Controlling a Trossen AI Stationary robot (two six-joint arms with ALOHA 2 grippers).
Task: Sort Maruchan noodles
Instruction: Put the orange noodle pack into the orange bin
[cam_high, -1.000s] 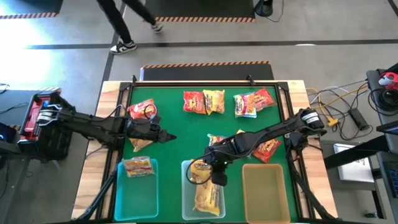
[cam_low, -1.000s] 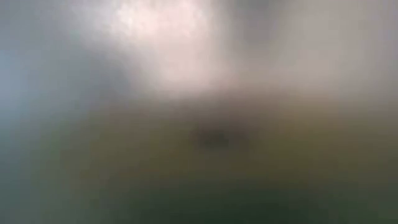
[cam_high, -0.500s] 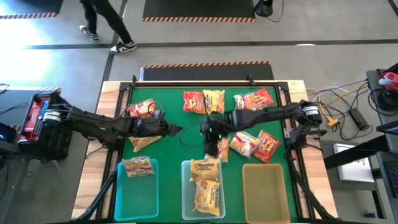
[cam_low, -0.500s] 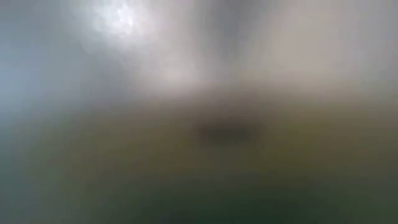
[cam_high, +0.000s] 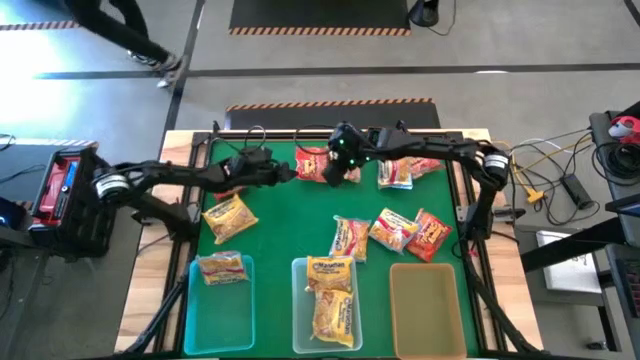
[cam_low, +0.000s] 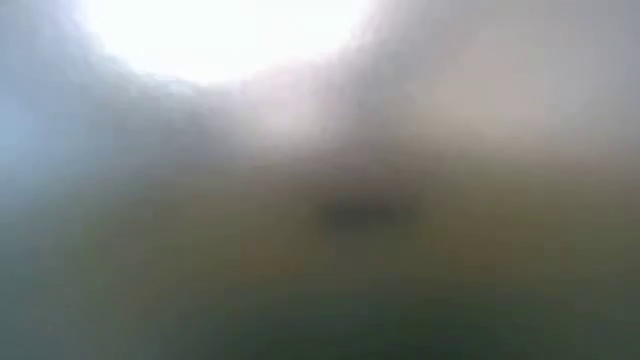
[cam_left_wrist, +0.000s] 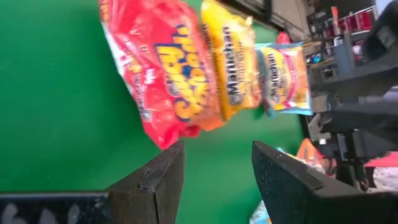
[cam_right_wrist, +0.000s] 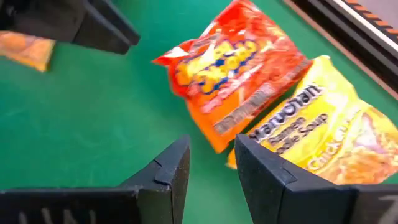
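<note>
Both grippers face the red packet (cam_high: 313, 165) and adjoining yellow packet (cam_high: 346, 163) at the bench's (cam_high: 290, 215) far edge. Left gripper (cam_high: 290, 173) and right gripper (cam_high: 335, 170) fingers stand apart, empty. Further packets lie mid-bench and in two bins (cam_high: 219, 300).

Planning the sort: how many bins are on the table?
3, in a row along the table's bottom edge in the high view: left bin, middle bin, right bin. None seem hidden.

glossy crinkly plastic packets (cam_right_wrist: 239, 68), matt green mat (cam_high: 290, 215)
</note>
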